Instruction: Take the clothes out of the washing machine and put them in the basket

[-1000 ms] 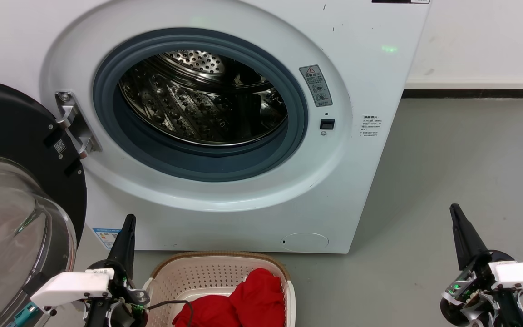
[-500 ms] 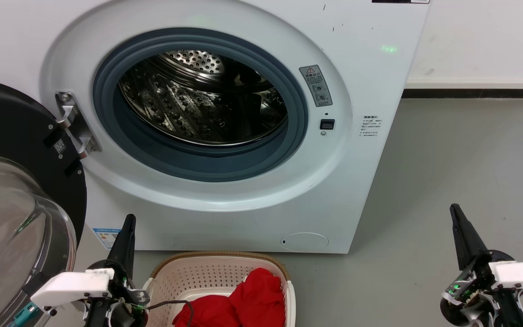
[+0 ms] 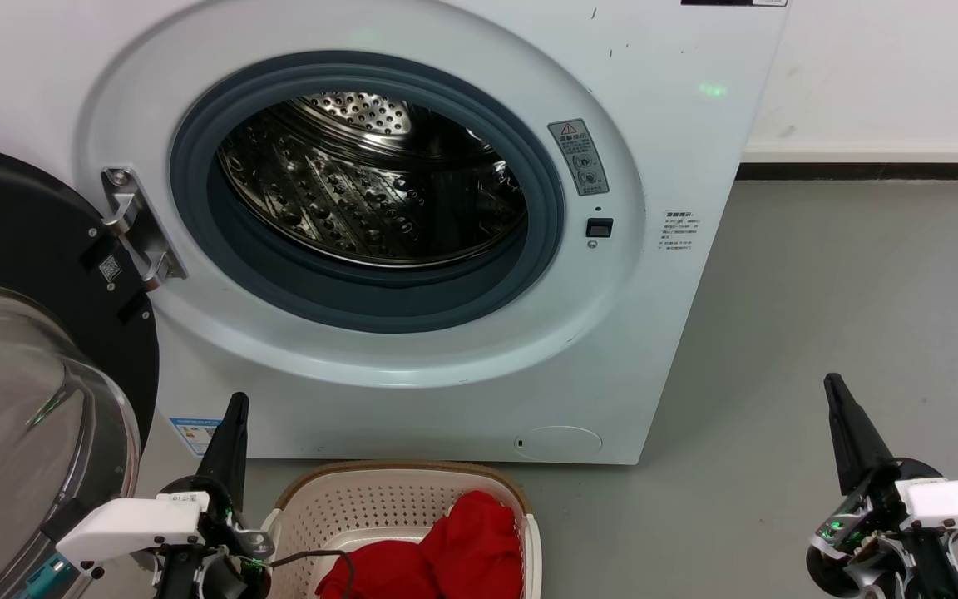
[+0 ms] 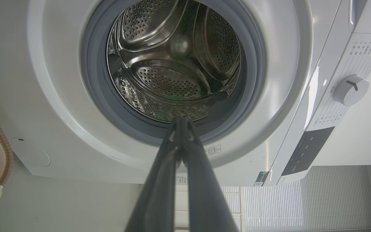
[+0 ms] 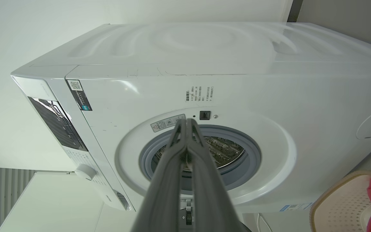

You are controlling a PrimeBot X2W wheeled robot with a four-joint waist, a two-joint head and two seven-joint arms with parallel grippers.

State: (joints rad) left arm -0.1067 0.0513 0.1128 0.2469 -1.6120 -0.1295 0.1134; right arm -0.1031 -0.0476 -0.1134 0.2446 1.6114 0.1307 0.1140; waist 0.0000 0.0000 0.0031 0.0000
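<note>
Almost nothing had changed over the last second: the head view was framed the same, and both arms sat exactly where they had been. The left gripper (image 3: 236, 401) was at the lower left, just beside the basket (image 3: 379, 499), its fingers pressed together and holding nothing; the left wrist view showed the two tips (image 4: 181, 119) meeting in front of the porthole. The right gripper (image 3: 830, 381) stood over the grey floor (image 3: 845, 316) at the lower right, well apart from the basket, and was likewise clenched on nothing. The clothes (image 3: 446, 549) lay as one red heap in the basket's right half, unmoved, with the basket on the floor just in front of the washing machine (image 3: 678, 125). The door (image 3: 22, 399) hung wide open on the left as before. The only difference I could find was inside the drum (image 3: 362, 191), where the glints on the perforated steel had shifted slightly; no fabric showed in it.
</note>
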